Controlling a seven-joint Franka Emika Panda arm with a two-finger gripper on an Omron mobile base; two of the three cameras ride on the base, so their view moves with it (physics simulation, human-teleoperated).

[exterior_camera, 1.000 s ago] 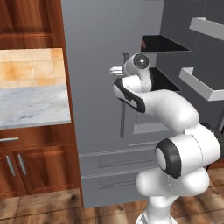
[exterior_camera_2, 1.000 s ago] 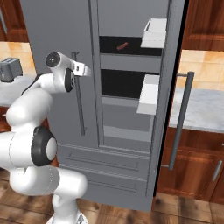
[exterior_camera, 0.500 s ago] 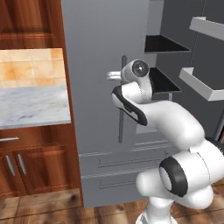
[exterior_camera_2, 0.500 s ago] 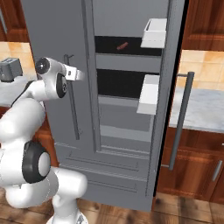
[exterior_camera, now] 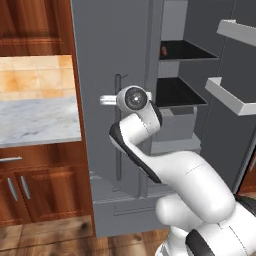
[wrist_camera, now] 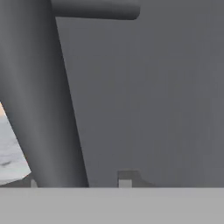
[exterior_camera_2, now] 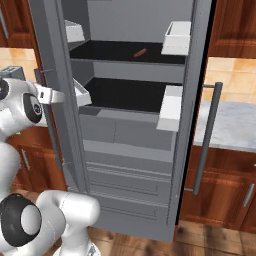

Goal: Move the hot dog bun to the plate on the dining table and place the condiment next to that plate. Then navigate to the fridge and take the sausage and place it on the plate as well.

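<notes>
Nearest to the cameras, the white arm is bending up from the base and reaching leftward to the fridge [exterior_camera_2: 135, 125], whose two doors are standing open. In the left base view the gripper [exterior_camera: 106, 100] is pointing at the long vertical bar handle [exterior_camera: 118, 125] of the left door [exterior_camera: 110, 65]; in the right base view the gripper [exterior_camera_2: 52, 95] is sitting just beside that same handle [exterior_camera_2: 50, 125]. In the hand view the handle [wrist_camera: 43, 100] is running as a thick grey bar slanting across the left side, very close to the lens, with the flat grey door face [wrist_camera: 153, 96] behind it and two small pale fingertips [wrist_camera: 125, 183] just peeking up at the bottom; whether the pincer is clasping the bar or standing released is something I cannot tell. Beyond the handle, the fridge interior is showing a drawer and dark shelves, with white bins hanging on the inside of the open right door [exterior_camera_2: 200, 100]. Farthest back, the sausage [exterior_camera_2: 139, 52] is lying on the upper dark shelf [exterior_camera_2: 125, 52], towards the middle and well apart from the gripper; in the left base view it [exterior_camera: 164, 50] is peeking out as a small reddish-brown end at the shelf's left edge.
</notes>
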